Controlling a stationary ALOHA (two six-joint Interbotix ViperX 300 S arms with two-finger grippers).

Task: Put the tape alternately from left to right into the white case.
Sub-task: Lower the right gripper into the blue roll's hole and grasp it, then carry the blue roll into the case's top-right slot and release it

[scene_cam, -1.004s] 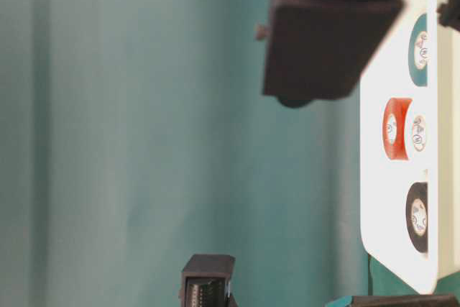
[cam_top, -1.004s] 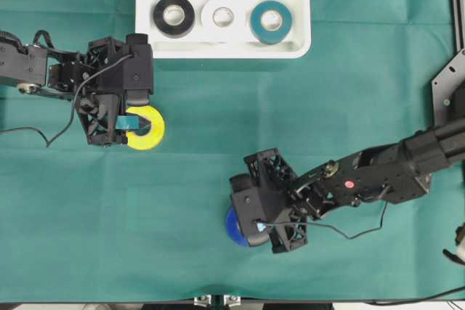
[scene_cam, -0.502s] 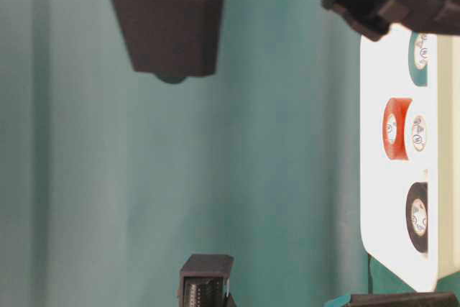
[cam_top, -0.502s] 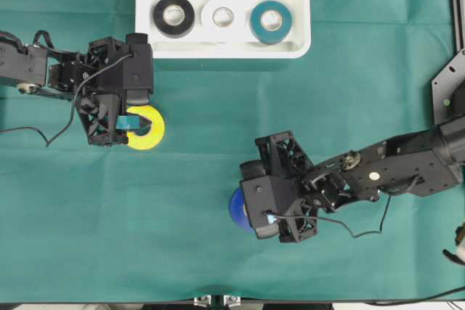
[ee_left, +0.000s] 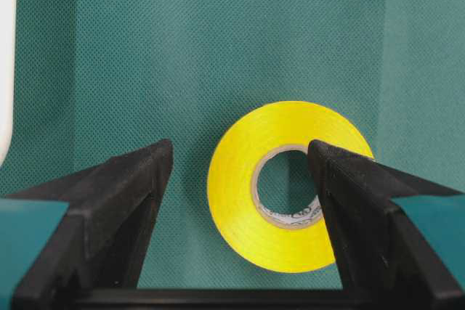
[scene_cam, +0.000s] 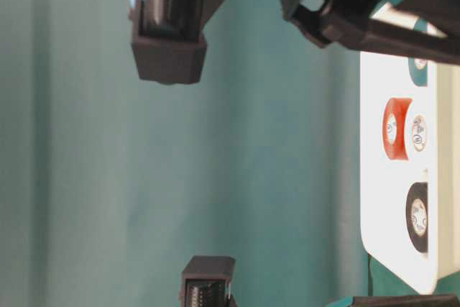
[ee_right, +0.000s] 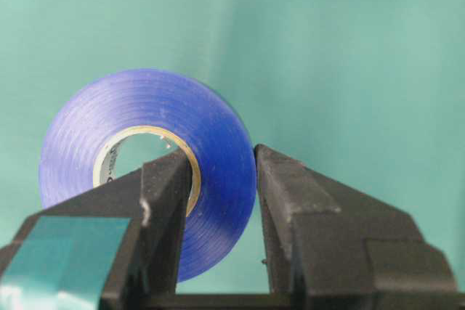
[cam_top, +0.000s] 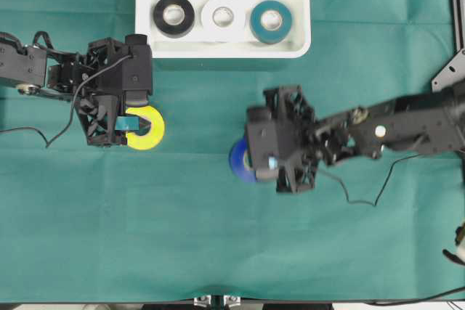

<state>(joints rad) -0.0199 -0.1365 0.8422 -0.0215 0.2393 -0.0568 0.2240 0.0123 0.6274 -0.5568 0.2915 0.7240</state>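
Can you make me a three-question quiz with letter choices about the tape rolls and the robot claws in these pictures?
1. Where is the yellow ring-shaped roll of tape?
A. in the white plastic case
B. on the green cloth between the open fingers of the left gripper
C. stacked on the black roll

2. How many rolls lie in the shallow white plastic case?
A. two
B. six
C. four

3. What is the right gripper doing?
A. pinching the blue roll of tape
B. open and empty
C. holding the case

Answers: 1 B, the left wrist view shows the roll flat on cloth between spread fingers. 2 C, overhead shows black, white, orange-red and teal. 3 A, one finger sits inside the ring, one outside.
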